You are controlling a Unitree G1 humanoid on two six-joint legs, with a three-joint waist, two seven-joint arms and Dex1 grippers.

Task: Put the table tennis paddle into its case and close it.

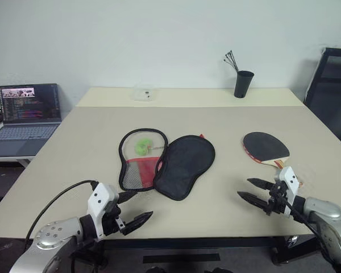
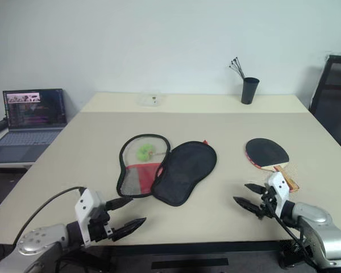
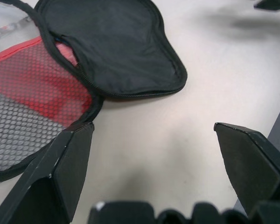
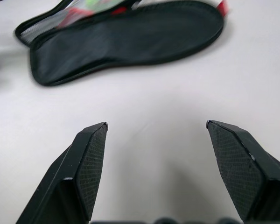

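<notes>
The case (image 1: 183, 165) lies unzipped and spread flat mid-table, its black half on the right and its mesh-and-red half (image 1: 139, 160) on the left, with a green blob inside the mesh. To the right rests the table tennis paddle (image 1: 265, 147), black face up, wooden handle toward the front edge. My left gripper (image 1: 135, 207) hovers open near the front edge, just in front of the case's narrow end. My right gripper (image 1: 254, 191) is open too, close in front of the paddle's handle. Both wrist views show empty jaws over bare table, with the case (image 3: 116, 46) (image 4: 126, 37) beyond.
A black cup (image 1: 243, 83) with sticks stands at the table's far edge, and a small clear box (image 1: 143, 94) lies far left of it. A laptop (image 1: 25, 116) sits on a side desk at left. A black chair (image 1: 332, 91) stands at right.
</notes>
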